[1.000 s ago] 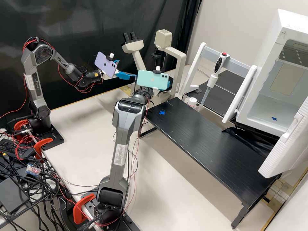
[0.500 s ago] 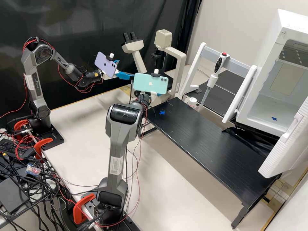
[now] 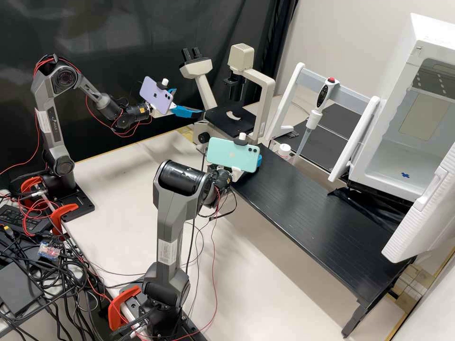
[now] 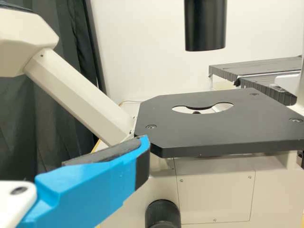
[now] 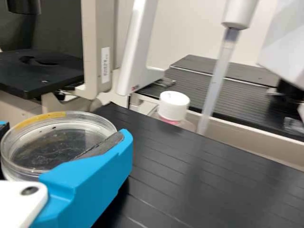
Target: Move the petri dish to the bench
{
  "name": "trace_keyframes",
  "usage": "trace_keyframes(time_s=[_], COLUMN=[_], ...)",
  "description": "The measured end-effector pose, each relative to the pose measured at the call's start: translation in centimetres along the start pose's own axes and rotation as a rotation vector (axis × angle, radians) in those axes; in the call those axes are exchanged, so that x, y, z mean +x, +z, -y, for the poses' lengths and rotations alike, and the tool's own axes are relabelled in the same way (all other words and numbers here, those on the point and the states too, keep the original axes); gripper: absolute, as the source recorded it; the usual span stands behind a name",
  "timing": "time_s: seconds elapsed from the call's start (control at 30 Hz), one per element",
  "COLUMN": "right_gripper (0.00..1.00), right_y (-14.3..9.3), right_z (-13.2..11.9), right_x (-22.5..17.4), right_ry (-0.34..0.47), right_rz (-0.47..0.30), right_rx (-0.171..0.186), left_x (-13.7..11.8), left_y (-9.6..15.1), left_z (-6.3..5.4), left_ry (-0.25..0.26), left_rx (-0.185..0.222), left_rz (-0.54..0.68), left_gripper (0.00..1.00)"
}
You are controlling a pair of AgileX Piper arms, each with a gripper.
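Pinching the round petri dish (image 5: 54, 145) in the right gripper (image 3: 259, 161), nearly level, flat face upward, yellow rim mark (image 5: 40, 119) toward the microscope (image 3: 232, 118), with left gripper (image 3: 189, 107) spread.

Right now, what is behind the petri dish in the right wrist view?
Beyond the petri dish, held in the right gripper, stands the microscope with its black stage. The dish covers part of the microscope's base, so whatever is there cannot be seen.
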Motion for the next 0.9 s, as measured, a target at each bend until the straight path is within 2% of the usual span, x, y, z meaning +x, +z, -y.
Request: trace_keyframes(time_s=[0.3, 0.6, 0.9], right_gripper=[0.0, 0.0, 0.0], right_y=[1.4, 1.1, 0.6], right_z=[0.1, 0.3, 0.3], right_x=[-2.6, -4.8, -5.2], right_ry=[0.037, 0.02, 0.02], right_rz=[-0.004, -0.044, -0.068], right_rx=[-0.005, -0.028, -0.028], left_x=[0.0, 0.0, 0.0], left_y=[0.0, 0.0, 0.0], left_z=[0.0, 0.0, 0.0], left_ry=[0.0, 0.0, 0.0], left_rx=[0.0, 0.0, 0.0], left_rz=[0.0, 0.0, 0.0], left_gripper=[1.0, 1.0, 1.0])
